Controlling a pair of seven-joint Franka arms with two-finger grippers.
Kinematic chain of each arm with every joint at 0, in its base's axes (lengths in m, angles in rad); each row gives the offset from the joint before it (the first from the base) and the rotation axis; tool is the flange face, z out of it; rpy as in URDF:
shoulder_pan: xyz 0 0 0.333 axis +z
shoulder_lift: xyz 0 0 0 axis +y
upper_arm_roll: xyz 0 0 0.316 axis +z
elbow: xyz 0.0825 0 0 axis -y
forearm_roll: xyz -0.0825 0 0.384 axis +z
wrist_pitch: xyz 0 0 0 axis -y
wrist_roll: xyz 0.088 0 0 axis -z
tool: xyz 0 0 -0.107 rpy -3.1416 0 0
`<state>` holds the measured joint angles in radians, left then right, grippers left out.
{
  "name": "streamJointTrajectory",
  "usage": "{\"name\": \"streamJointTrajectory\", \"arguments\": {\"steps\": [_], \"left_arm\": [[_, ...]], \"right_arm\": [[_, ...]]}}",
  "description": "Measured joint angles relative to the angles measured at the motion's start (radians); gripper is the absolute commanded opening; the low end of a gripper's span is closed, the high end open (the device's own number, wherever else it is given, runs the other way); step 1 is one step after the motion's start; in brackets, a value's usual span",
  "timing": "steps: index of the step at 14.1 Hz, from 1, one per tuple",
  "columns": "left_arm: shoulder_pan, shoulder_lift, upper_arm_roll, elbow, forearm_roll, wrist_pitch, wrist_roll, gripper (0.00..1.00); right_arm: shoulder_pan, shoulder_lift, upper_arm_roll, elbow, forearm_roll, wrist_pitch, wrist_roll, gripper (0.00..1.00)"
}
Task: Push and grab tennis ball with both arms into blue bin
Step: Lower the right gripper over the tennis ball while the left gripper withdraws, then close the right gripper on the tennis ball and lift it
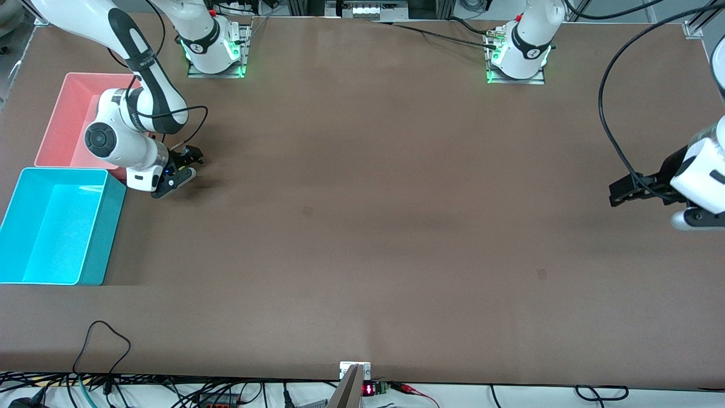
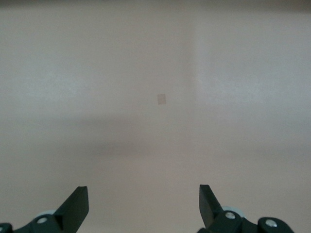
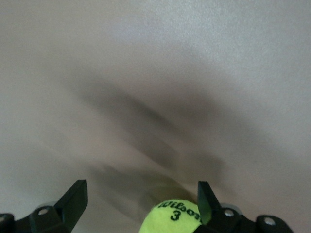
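Observation:
The tennis ball [image 3: 171, 219], yellow-green with a dark printed logo, lies between the fingers of my right gripper [image 3: 141, 187] and rests against one finger. The jaws stand wide apart and are not closed on it. In the front view the right gripper [image 1: 180, 170] is low at the table, beside the blue bin [image 1: 105, 238] and the pink tub, and it hides the ball. The blue bin is empty. My left gripper [image 1: 622, 191] is open and empty over the left arm's end of the table; in the left wrist view [image 2: 144, 191] it shows only bare table.
A pink tub [image 1: 62, 122] stands against the blue bin, farther from the front camera, partly covered by the right arm. A black cable loop [image 1: 102, 340] lies on the table's near edge. A small dark mark [image 2: 162, 99] is on the table.

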<state>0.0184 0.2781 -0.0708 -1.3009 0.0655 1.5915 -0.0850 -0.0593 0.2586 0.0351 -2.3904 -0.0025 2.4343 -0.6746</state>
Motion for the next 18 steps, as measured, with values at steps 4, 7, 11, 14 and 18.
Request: {"name": "streamJointTrajectory", "arguments": {"steps": [4, 7, 11, 14, 18], "left_arm": [[0.013, -0.044, 0.022, -0.070, -0.054, 0.000, 0.002, 1.00], [0.040, -0.072, 0.022, -0.108, -0.066, 0.000, 0.010, 1.00], [0.040, -0.137, 0.018, -0.182, -0.067, 0.001, 0.011, 1.00], [0.040, -0.169, 0.018, -0.226, -0.067, 0.019, 0.011, 1.00], [0.041, -0.179, 0.019, -0.266, -0.067, 0.070, 0.011, 1.00]], "right_arm": [[-0.021, -0.046, 0.000, 0.003, -0.001, -0.066, -0.154, 1.00], [-0.060, -0.087, -0.001, 0.004, -0.020, -0.130, -0.265, 1.00], [-0.123, -0.098, -0.002, 0.001, -0.034, -0.137, -0.404, 1.00], [-0.136, -0.092, -0.002, -0.015, -0.043, -0.113, -0.423, 1.00], [-0.136, -0.072, -0.002, -0.033, -0.043, -0.063, -0.423, 1.00]]}}
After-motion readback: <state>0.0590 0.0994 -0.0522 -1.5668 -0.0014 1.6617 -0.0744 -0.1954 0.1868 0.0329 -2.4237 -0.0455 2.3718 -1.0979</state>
